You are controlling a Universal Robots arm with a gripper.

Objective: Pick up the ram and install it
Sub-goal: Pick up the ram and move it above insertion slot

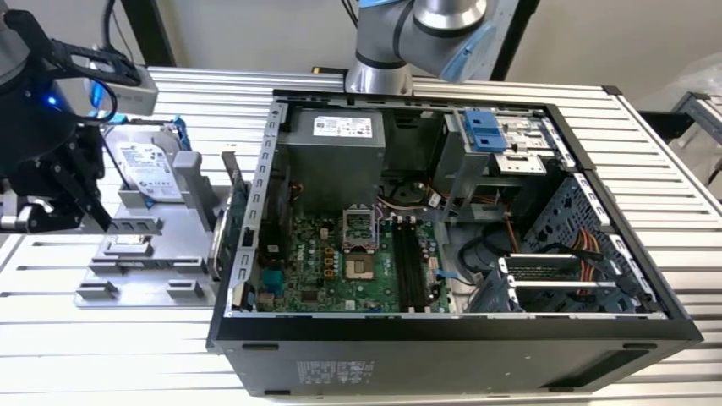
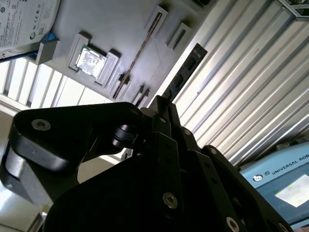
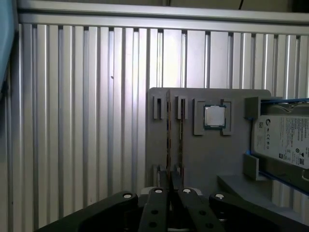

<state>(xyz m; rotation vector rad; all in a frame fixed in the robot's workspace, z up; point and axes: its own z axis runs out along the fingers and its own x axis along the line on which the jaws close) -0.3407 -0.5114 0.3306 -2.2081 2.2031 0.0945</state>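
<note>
In the first wrist view the tool [image 3: 171, 182] sits nearest the lens. Its black links are cut off by the frame, and its fingers are closed on the ram, holding it. Its tips hide the near end of the ram [image 3: 168, 135], which shows just beyond them as one thin line. It is seen edge-on, so its faces cannot be made out. The ram is held above a grey holder [image 3: 207, 159] on the slatted tabletop [image 3: 87, 121], where another stick stands on edge between small upright brackets. In the second wrist view that other stick runs as a thin brownish streak beyond the tool's dark linkage.

In the exterior view the tool [image 1: 101, 222] hangs above the tabletop at the exterior view's left. It is angled down toward the holder, and its body is partly cut by the edge.

Further along the holder lie one square processor chip [image 3: 214, 116] in its recess and one hard drive [image 3: 285, 140], which is cropped by the frame in both wrist views. Beyond, one open computer case [image 1: 451, 364] stands on the tabletop. The single arm [image 1: 418, 25] rises behind it, cut off above.
</note>
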